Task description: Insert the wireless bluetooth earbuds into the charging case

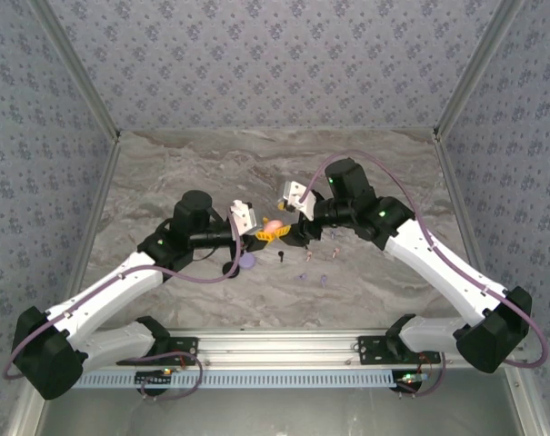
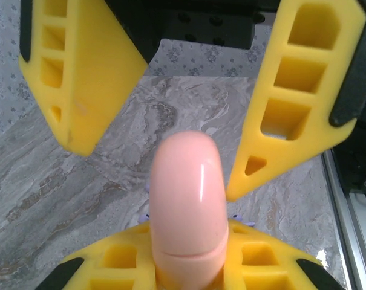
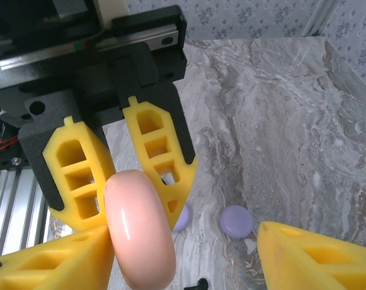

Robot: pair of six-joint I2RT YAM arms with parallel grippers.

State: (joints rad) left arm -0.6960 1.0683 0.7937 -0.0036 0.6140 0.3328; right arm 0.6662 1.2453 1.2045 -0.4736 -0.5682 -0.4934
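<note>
No legible text or labels (any view)

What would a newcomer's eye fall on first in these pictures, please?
The glossy pink case stands out first, gripped by the left hand above the middle of the marble table. The right hand faces it closely, its yellow fingers spread wide. A lavender disc lies on the table beneath them.

Looks like a lab robot booth: patterned walls [image 1: 275, 64] boxing in marble-print tabletop [image 1: 211, 159], aluminium mounting rail [image 1: 284, 343] along the near edge.
</note>
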